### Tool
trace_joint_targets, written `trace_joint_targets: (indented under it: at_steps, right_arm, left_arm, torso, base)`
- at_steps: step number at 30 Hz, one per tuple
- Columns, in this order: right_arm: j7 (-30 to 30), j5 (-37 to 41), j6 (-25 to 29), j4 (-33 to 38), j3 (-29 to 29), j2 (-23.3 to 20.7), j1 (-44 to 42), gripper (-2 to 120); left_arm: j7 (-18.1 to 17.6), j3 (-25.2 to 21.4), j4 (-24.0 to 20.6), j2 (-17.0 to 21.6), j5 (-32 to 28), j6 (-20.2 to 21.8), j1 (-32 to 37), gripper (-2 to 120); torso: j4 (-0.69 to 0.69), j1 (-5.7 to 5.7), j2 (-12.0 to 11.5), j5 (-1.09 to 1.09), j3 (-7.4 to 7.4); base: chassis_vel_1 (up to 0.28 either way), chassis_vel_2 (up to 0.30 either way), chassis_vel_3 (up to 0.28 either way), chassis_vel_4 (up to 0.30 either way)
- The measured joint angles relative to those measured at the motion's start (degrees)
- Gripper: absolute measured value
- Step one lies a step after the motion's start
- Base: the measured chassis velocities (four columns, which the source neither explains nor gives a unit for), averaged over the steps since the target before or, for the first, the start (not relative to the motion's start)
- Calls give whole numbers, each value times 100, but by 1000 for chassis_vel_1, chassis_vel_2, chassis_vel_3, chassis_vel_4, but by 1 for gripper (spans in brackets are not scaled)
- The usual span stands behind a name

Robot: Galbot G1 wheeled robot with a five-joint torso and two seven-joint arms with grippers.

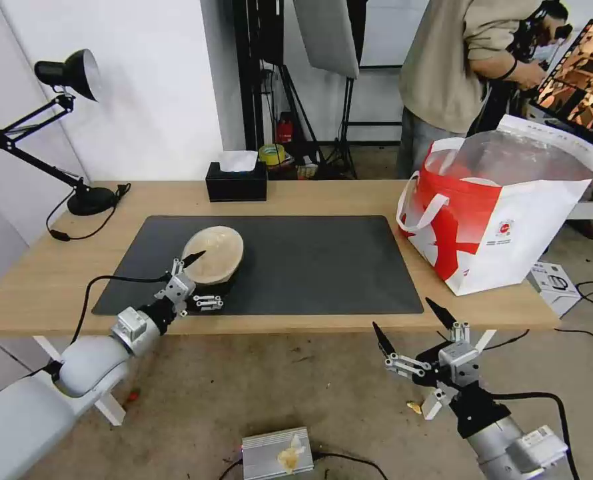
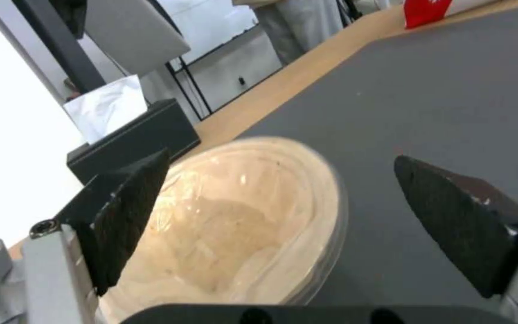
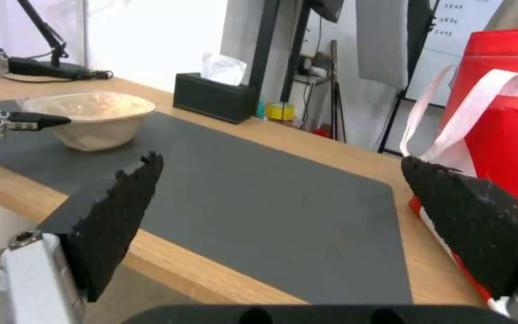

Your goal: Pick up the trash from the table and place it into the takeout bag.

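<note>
Beige and shallow, the bowl [image 1: 213, 255] sits on the left part of the dark grey mat [image 1: 310, 267], which covers the middle of the light-wood desk [image 1: 350, 197]. No other trash lies on the mat or the bare wood around it.

The left claw [image 1: 195, 280] is at the bowl's near edge with its fingers spread. One fingertip [image 1: 193, 259] rises over the near-left rim and the other lies low beside the bowl's near side. From the left wrist view the bowl [image 2: 241, 225] lies just ahead, partly between the open fingers and closer to one of them than the other. Whether either tip touches the rim cannot be told.

The right claw [image 1: 413, 327] is raised above desk height, by the desk's near edge, spread wide and well apart from the bowl.

The takeout bag [image 1: 503, 213] stands open at the far right end of the desk, its foil lining showing. Judging by position, the left arm is the nearer one to the bowl, and the bag lies across the mat to its right.
</note>
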Motion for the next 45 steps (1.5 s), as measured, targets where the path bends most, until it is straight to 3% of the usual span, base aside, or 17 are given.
trace_joint_targets:
  at_steps: [17, 34, 45]
  right_arm:
    - [0, 0, 0, 0, 0, 0, 0, 100]
    - [0, 0, 0, 0, 0, 0, 0, 100]
    - [0, 0, 0, 0, 0, 0, 0, 100]
  left_arm:
    - [169, 430, 510, -46, 0, -10, -517, 100]
    - [206, 643, 712, -41, 74, -39, -698, 100]
    - [213, 1043, 1037, -145, 107, -70, -1175, 100]
  torso:
    - [0, 0, 0, 0, 0]
    - [0, 0, 0, 0, 0]
    - [0, 0, 0, 0, 0]
  base:
    - [0, 0, 0, 0]
    - [0, 0, 0, 0]
    - [0, 0, 0, 0]
